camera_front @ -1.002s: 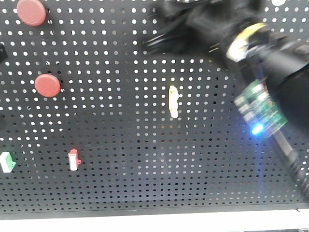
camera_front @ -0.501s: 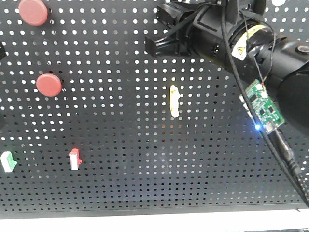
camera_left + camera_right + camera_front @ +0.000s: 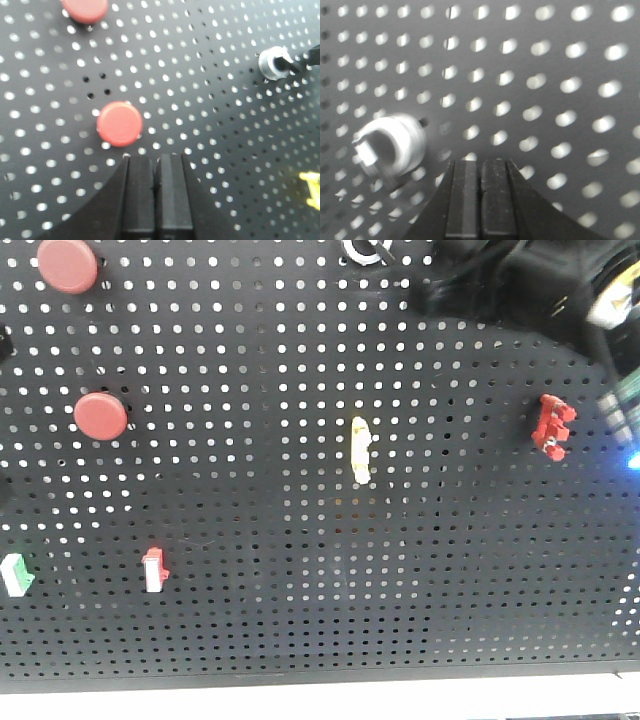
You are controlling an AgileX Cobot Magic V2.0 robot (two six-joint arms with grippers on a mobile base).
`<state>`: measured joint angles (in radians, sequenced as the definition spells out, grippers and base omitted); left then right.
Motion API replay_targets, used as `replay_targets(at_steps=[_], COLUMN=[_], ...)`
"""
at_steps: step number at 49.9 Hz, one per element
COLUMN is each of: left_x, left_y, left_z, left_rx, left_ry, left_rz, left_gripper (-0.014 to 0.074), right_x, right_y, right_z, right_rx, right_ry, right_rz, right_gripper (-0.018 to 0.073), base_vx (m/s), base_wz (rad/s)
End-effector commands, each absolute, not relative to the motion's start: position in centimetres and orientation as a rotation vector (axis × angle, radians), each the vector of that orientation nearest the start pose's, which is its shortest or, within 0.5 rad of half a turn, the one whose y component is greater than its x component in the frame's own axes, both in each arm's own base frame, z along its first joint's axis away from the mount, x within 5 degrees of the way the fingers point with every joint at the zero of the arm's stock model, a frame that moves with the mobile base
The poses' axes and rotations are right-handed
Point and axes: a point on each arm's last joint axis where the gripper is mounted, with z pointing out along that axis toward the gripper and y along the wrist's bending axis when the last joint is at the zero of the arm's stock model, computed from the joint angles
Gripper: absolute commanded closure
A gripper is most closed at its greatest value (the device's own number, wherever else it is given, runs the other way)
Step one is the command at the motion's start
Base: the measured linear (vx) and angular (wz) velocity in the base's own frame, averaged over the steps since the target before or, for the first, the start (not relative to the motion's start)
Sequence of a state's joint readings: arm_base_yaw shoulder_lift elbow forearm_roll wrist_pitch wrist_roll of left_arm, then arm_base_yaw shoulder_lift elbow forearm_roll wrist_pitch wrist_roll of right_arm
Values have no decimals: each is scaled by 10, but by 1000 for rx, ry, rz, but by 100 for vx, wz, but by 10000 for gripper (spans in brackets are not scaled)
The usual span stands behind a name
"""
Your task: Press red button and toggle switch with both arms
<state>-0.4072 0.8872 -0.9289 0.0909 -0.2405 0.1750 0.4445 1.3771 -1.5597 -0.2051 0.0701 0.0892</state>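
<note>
**A:** Left gripper [image 3: 156, 162], what do you note?

**B:** Its black fingers [image 3: 140, 190] are pressed flat together with no gap and nothing between them. The tips sit just below a round red plastic button [image 3: 120, 123], slightly to its right. Whether they touch it, I can't tell.

**A:** And the right gripper [image 3: 481, 165]?

**B:** Same posture, clamped tight and empty. The tips face the black perforated metal pegboard [image 3: 560, 75], just below and right of a stubby silver metal knob [image 3: 390, 145]. A strip of board shows between the knob and the finger, so they are apart.

**A:** Farther along the board?

**B:** A second round red button [image 3: 85, 7] sits above the first, cut off by the frame edge. From the front view, a pale yellow plastic lever [image 3: 360, 450] stands mid-board. To its right and well apart is the small bright-red plastic toggle switch [image 3: 552, 427], with its notched prongs showing. Nothing touches it. The blurred black right arm [image 3: 500, 285] hangs above it, near the top edge.

**A:** Lower left?

**B:** There is a small red-and-white rocker [image 3: 153, 569], and a green-and-white rocker [image 3: 15, 575] at the left edge. A blue light [image 3: 634, 462] glows at the right edge.
</note>
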Motion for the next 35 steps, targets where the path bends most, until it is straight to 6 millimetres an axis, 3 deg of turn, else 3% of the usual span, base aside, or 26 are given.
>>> replay_targets(at_steps=[1, 8, 19, 35], left_x=[160, 159, 159, 160], left_y=[-71, -71, -71, -71], left_z=[470, 470, 470, 469], left_rx=[372, 373, 373, 376], left_ry=[1027, 1027, 1029, 1041], left_rz=[-161, -160, -160, -159], left_gripper=[595, 595, 595, 595], right_x=[248, 224, 189, 177], right_y=[122, 110, 94, 90], right_z=[545, 549, 517, 499], right_rx=[-352, -349, -374, -384], right_ry=[1200, 1223, 1229, 1185], right_rz=[288, 280, 270, 284], right_gripper=[559, 559, 559, 559], base_vx=[0, 0, 0, 0], base_wz=[0, 0, 0, 0])
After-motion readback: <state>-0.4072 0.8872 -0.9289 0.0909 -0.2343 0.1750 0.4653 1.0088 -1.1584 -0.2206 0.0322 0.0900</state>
